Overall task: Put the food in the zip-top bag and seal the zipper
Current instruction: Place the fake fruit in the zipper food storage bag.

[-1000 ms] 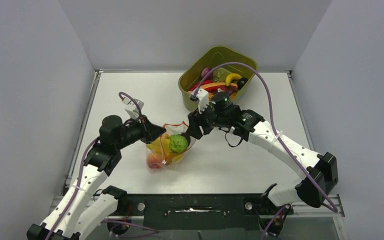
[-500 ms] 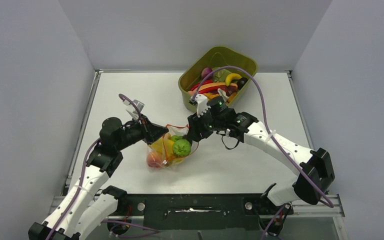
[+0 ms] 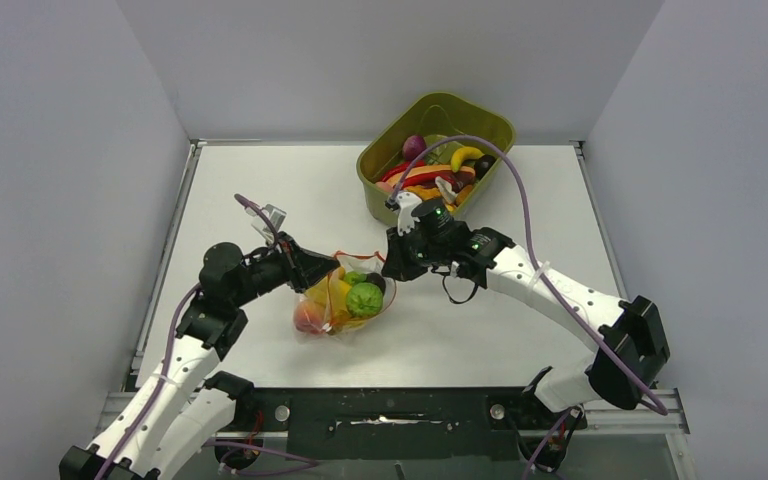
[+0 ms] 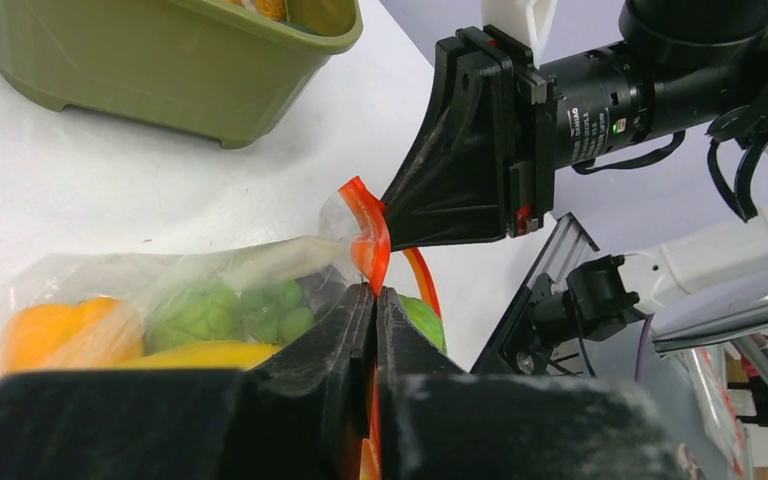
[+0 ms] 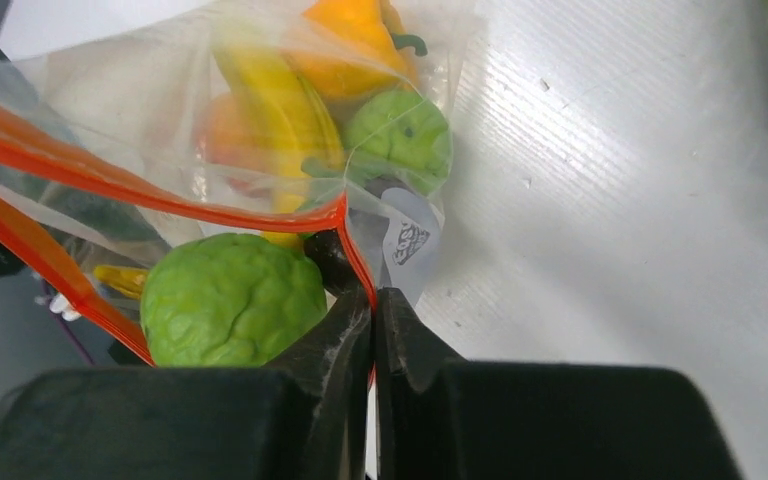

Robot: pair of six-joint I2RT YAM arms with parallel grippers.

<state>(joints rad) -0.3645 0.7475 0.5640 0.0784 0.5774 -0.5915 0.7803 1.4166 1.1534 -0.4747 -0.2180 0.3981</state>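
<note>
Left hand [image 3: 330, 270] pinched the zipper [image 4: 368, 222] at the zip-top bag's [image 3: 312, 300] eleven o'clock, right hand [image 3: 387, 279] pinched at two, and the food [image 3: 364, 298] sat between them.

The zip-top bag [image 5: 260, 130] is crinkly, glossy clear plastic

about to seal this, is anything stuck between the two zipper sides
Yes, a green fruit sits in the open mouth of the zip-top bag, between the two sides of the zipper; it would probably keep them apart.
</note>
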